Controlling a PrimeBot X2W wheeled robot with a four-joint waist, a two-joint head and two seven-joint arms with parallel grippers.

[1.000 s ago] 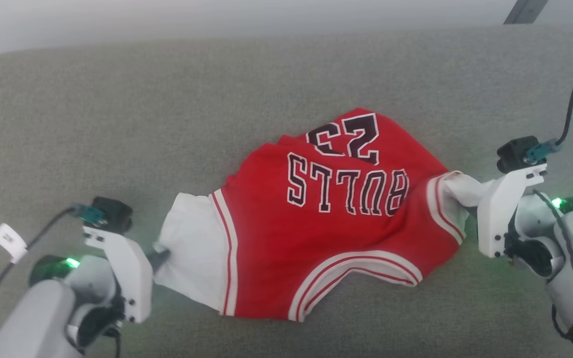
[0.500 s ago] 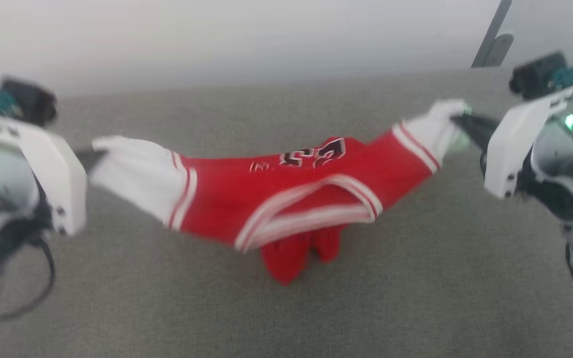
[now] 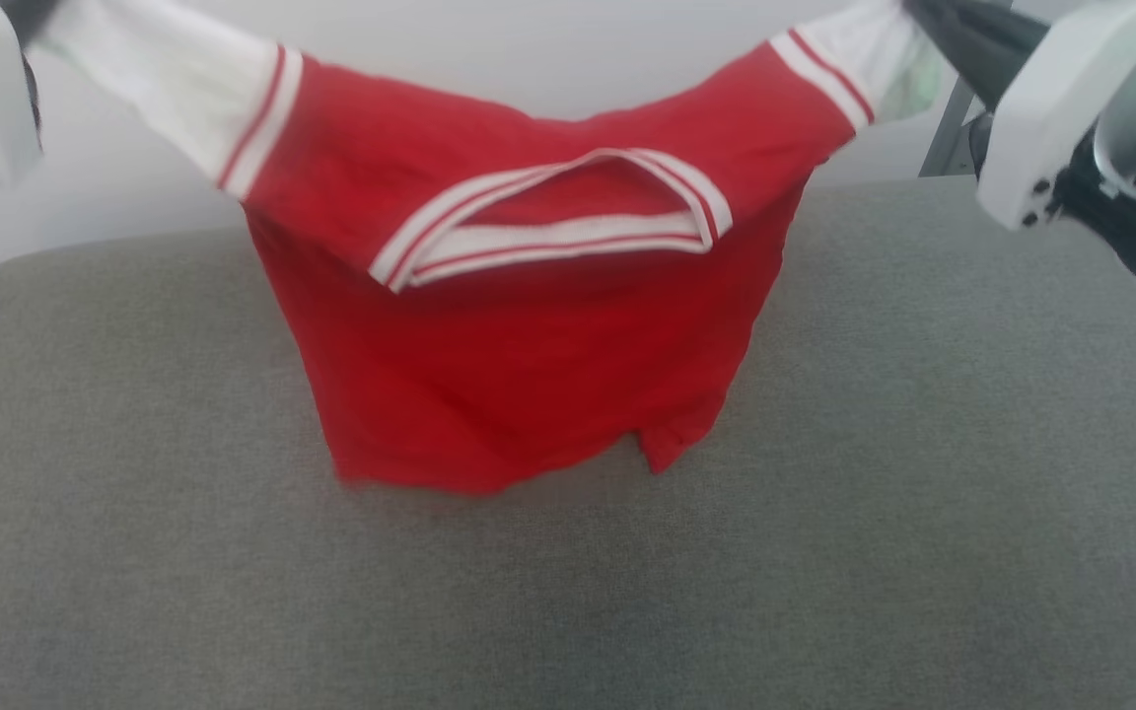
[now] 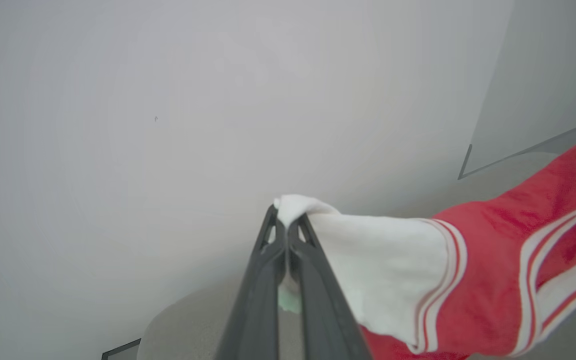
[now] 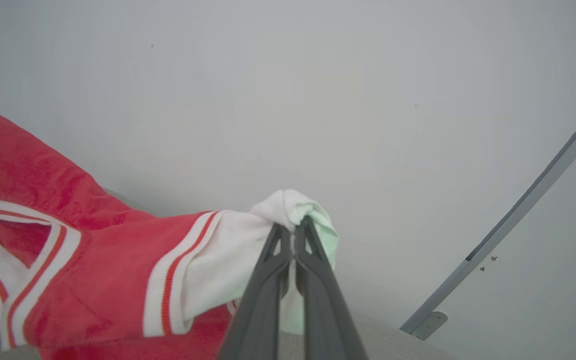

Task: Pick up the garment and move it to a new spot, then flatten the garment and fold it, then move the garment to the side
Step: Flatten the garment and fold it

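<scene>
Because the red jersey (image 3: pixel 529 375) is light and limp, it sags between its white sleeves (image 3: pixel 164 69) above the grey cushion's (image 3: pixel 923 493) middle. Left hand (image 4: pixel 285 220) and right hand (image 5: pixel 293 227) each pinch a sleeve tip fully closed, likely sound holds for spreading it.

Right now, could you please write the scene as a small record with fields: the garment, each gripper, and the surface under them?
garment: red jersey shirt with white sleeves and striped trim, hanging spread between both grippers, collar side facing the head camera
left gripper: shut on one white sleeve end
right gripper: shut on the other white sleeve end
surface: grey woven fabric surface, below the shirt
hem contact: cannot tell whether the lower edge touches the surface
</scene>
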